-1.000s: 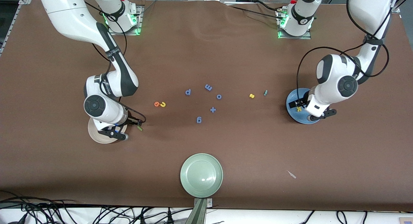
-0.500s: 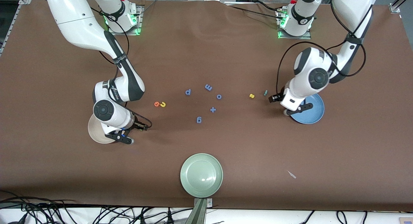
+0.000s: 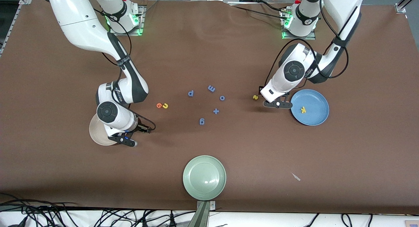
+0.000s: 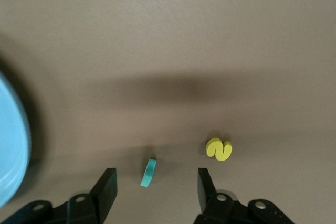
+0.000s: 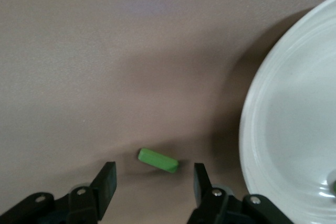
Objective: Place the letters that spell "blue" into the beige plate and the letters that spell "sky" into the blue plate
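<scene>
My left gripper (image 4: pixel 156 187) hangs open just over the table, its fingers on either side of the slim teal y (image 4: pixel 149 172). The yellow s (image 4: pixel 219 149) lies beside it. The blue plate (image 3: pixel 316 117) holds the yellow k (image 3: pixel 303 110). My right gripper (image 5: pixel 154 182) is open and low, with the green l (image 5: pixel 158 160) lying flat between its fingertips, next to the beige plate (image 5: pixel 294 140). The orange e (image 3: pixel 159 105) and yellow u (image 3: pixel 165 105) touch each other on the table, toward the middle from the beige plate. The green b is not clearly seen.
Several periwinkle letters (image 3: pixel 211 88) lie scattered mid-table. A pale green plate (image 3: pixel 204 177) sits near the front edge. A small pale scrap (image 3: pixel 296 177) lies toward the left arm's end.
My left gripper has moved from over the blue plate to over the teal y, leaving the yellow k in the plate, and its jaws have narrowed somewhat. The right gripper shifted slightly over the green l.
</scene>
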You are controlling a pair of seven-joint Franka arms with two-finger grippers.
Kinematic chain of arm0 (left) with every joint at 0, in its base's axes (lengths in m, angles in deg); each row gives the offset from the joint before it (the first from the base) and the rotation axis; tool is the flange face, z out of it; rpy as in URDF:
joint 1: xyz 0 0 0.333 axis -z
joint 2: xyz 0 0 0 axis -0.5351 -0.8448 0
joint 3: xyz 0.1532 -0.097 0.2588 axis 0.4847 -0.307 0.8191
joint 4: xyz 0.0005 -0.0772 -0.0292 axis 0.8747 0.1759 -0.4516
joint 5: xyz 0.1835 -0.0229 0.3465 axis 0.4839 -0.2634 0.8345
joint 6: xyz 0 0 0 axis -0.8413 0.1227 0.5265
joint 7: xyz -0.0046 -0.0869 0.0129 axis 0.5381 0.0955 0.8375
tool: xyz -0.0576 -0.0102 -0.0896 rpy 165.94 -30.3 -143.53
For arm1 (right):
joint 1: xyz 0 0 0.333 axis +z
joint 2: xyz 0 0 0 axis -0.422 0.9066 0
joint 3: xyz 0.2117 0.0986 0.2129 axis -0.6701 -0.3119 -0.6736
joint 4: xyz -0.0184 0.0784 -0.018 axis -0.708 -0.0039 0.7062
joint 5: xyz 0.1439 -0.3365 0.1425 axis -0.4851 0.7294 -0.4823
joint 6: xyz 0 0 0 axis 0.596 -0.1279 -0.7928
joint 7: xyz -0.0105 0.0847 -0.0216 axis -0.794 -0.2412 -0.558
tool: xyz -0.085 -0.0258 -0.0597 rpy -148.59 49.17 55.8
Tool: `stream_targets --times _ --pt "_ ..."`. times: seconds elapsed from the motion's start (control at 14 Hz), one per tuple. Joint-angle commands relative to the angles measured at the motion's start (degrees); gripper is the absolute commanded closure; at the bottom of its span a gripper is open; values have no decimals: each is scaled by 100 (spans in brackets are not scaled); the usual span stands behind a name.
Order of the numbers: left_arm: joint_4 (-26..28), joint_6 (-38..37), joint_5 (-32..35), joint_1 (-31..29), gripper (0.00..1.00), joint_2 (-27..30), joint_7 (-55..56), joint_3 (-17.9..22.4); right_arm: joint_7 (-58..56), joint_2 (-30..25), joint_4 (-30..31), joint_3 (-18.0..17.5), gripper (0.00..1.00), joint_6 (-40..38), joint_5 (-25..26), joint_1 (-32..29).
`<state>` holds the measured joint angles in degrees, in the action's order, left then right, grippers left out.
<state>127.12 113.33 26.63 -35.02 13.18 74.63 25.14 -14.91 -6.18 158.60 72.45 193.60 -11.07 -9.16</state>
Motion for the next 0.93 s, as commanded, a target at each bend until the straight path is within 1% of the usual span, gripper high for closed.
stream_targets --times 0.0,0.07,0.14,0.29,0.36,0.64,0.86 --pt "77 76 156 -67 30 -41 -410 -10 -43 89 -131 3 32 27 -65 -15" --pt "104 76 173 -67 30 -49 -516 -2 -35 115 -122 3 33 97 -57 -24" --pt "104 76 234 -76 34 -102 -595 -10 0 133 -122 3 33 124 -56 -15" --pt "69 76 313 -76 45 -233 -753 -1 18 194 -122 3 33 238 -57 2" --pt "95 76 453 -119 47 -234 -867 -10 18 212 -113 3 33 300 -48 -6" --pt "122 -3 490 -93 47 -225 -921 -10 27 221 -78 3 34 327 -56 2" --pt "130 14 490 -84 46 -287 -921 -1 18 221 -34 3 43 327 -56 2"
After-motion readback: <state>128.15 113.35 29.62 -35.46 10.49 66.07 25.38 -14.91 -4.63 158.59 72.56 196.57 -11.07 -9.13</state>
